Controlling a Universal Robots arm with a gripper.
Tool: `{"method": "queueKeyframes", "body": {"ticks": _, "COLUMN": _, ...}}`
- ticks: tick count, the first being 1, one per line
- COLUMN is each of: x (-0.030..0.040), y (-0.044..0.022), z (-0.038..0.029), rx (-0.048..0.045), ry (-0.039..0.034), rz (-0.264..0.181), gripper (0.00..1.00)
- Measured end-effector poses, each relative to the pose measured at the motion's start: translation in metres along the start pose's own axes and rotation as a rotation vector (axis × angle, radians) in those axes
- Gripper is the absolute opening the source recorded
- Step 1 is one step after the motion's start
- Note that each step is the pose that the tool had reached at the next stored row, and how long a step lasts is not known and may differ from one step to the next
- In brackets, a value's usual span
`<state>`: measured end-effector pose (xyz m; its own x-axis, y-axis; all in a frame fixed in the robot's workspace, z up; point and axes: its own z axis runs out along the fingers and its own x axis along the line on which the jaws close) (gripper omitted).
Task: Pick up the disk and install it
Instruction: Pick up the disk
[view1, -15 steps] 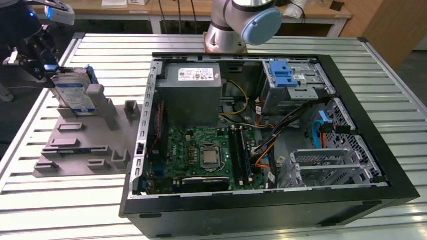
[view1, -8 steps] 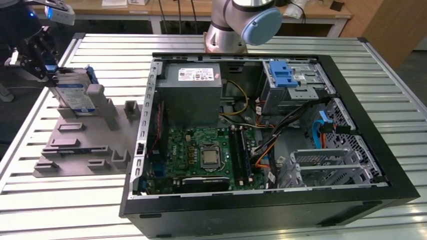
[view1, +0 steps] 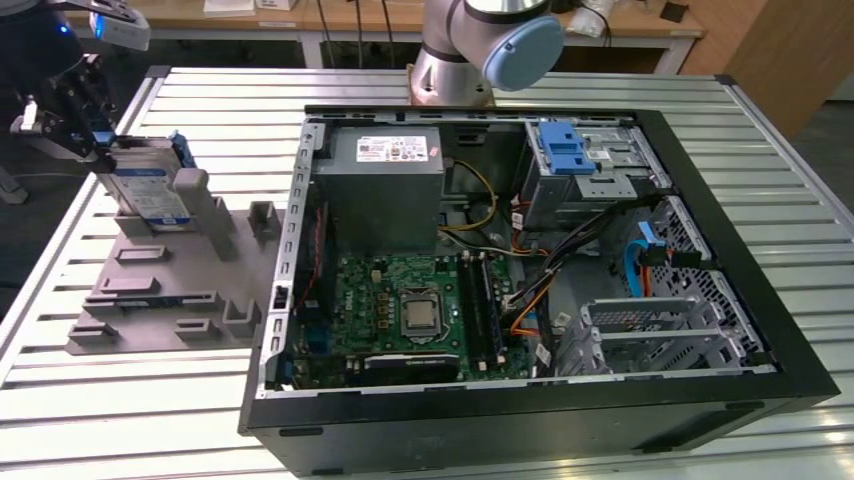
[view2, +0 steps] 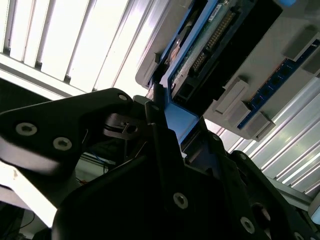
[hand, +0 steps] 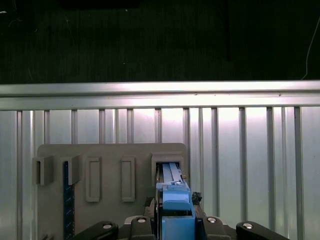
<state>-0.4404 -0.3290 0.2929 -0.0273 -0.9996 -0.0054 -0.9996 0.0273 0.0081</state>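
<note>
At the grey holder (view1: 160, 300), plenty masked or cropped. Robot arm (view1: 467, 40), beyond the holder toward the exterior view's right, cut off by the frame's upper edge above a blue-capped joint. Open computer case (view1: 534, 410), just beside the holder on the exterior view's right, clipped at its nearest corner. Over the holder's far corner, the pincer (view1: 96, 145), partly out of frame on the exterior view's left; fingertips (view2: 156, 105) largely covered by its own black body in both wrist views. Lower part of the disk (view1: 144, 190) down in a slot at that far corner of the holder, screened by grey posts.

Underneath the holder, a desk (view1: 134, 420) of ribbed pale metal slats. Past the holder's far side, pale wooden furniture (view1: 641, 25) and dark floor (hand: 150, 40).

Standing on edge in the holder's slot, leaning a little, labelled silver face turned toward the exterior camera, over the holder's near slots. Long axis seemingly rising out of the slot toward the pincer, though hard to judge. Seen edge-on in the first wrist view, thin and straight; circuit side with rows of pins in the second wrist view. Pincer drawn in narrow onto the blue carrier frame at the disk's upper end, gripping it from both sides.
</note>
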Motion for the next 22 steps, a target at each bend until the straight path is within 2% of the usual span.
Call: {"method": "queueKeyframes", "body": {"ticks": 22, "x": 0.0, "y": 0.0, "z": -0.0032, "rx": -0.0001, "ry": 0.0, "rz": 0.0, "gripper": 0.36}}
